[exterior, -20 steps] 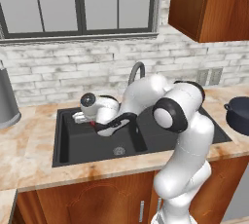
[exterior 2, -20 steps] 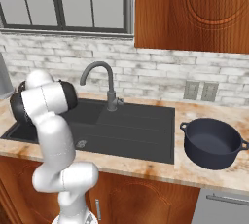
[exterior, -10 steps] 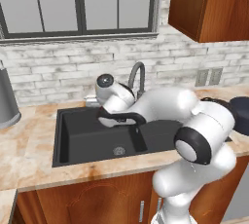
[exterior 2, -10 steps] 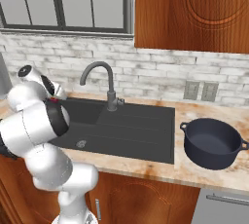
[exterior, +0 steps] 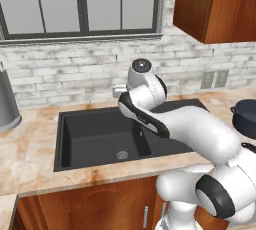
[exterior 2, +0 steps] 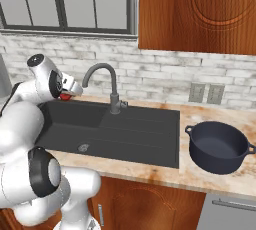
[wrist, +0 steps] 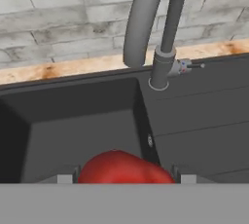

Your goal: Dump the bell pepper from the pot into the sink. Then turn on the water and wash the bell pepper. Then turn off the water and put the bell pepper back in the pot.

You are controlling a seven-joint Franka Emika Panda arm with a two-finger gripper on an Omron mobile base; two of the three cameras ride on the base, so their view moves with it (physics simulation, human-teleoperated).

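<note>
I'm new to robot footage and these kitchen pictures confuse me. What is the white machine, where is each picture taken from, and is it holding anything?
It is a simulated white robot arm standing at a kitchen counter. Two pictures come from cameras behind it, one to its left and one to its right, so both show the same scene. The third looks out from its hand. Set in the counter is a black sink with a grey faucet. A dark pot sits on the counter to the right, and nothing shows inside it. The gripper is raised above the sink's left end, closed on a red bell pepper, seen close up in the hand view. No water is running.
</note>
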